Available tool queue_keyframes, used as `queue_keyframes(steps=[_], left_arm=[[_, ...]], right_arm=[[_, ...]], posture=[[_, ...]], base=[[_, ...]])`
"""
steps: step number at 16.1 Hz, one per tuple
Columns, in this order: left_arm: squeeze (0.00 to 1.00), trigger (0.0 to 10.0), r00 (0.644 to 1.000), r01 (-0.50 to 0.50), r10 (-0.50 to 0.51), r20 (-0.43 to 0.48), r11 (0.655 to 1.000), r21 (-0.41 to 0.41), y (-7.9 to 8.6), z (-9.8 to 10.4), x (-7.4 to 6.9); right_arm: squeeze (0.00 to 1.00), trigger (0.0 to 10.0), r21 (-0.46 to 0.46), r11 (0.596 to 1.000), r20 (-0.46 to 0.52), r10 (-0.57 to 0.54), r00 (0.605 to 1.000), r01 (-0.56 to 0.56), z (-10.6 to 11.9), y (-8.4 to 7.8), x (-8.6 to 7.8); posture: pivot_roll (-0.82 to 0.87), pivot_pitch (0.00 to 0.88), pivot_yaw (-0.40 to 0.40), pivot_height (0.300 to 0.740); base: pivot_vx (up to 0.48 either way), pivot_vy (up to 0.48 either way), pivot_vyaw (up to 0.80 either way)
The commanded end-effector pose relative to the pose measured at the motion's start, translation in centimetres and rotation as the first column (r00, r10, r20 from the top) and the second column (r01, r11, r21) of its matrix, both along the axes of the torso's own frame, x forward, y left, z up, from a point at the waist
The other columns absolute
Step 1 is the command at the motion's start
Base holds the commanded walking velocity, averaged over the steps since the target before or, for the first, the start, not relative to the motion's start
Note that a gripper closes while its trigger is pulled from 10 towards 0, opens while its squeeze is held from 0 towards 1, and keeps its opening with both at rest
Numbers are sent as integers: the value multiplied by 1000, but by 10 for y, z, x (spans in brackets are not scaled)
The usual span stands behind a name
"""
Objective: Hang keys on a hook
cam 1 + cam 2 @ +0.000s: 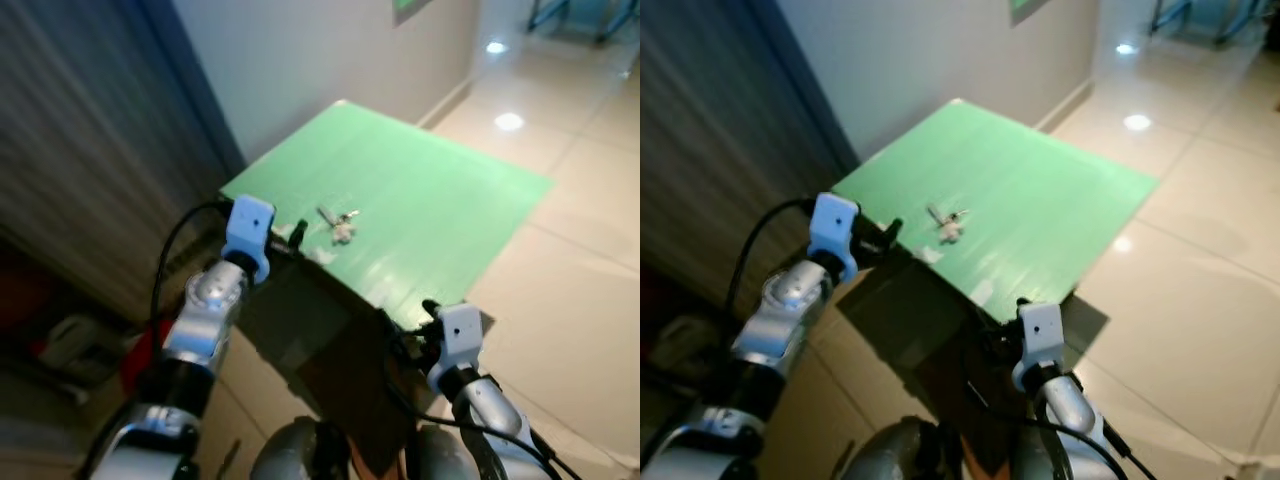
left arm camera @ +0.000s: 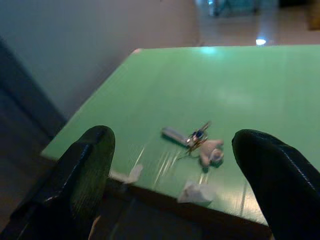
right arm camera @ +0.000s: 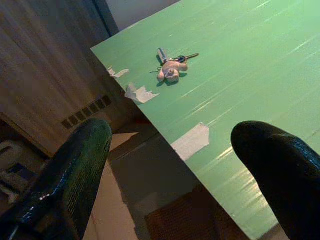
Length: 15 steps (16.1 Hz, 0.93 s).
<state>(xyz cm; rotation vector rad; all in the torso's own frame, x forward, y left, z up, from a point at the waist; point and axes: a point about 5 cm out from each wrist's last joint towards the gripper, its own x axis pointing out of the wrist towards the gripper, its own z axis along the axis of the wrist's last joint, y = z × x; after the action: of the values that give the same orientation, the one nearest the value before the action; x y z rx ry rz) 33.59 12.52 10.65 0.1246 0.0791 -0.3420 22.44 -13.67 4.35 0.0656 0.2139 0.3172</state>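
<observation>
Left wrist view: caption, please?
Open left gripper faces keys lying on the green table, scraps of tape nearby.

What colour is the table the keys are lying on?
Bright green table, seen best in the right wrist view, with the keys on it.

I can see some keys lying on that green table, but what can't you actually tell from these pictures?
- Hook: the grey wall behind the green table is cut off by the head views' top edge.
- Keys: how many is unclear; too small in the head views, blurred in the left wrist view.
- Pale charm on the keys: its shape is too blurred.
- White scraps on the table edge: paper or tape, unclear.
</observation>
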Motion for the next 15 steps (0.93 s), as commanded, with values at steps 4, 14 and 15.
queue_keyframes(steps=[4, 14, 15], left_arm=[[0, 10000, 956, 1, -38, -292, 992, -126, -35, -47, -26], [0, 10000, 955, 294, -289, -69, 953, 73, -57, -23, -30], [0, 10000, 945, 327, -323, -47, 939, 103, -59, -21, -31]], right_arm=[[0, 10000, 11, 1000, 19, -1, 1000, 1, 2, 8, 2], [0, 10000, 8, 1000, 23, -5, 1000, 5, 0, 8, 2], [0, 10000, 7, 1000, 24, -3, 1000, 3, 0, 8, 2]], posture=[[-203, 136, 194, 701], [-217, 121, 202, 701], [-218, 118, 202, 701]], base=[[0, 0, 0], [48, 0, 0], [480, 0, 0]])
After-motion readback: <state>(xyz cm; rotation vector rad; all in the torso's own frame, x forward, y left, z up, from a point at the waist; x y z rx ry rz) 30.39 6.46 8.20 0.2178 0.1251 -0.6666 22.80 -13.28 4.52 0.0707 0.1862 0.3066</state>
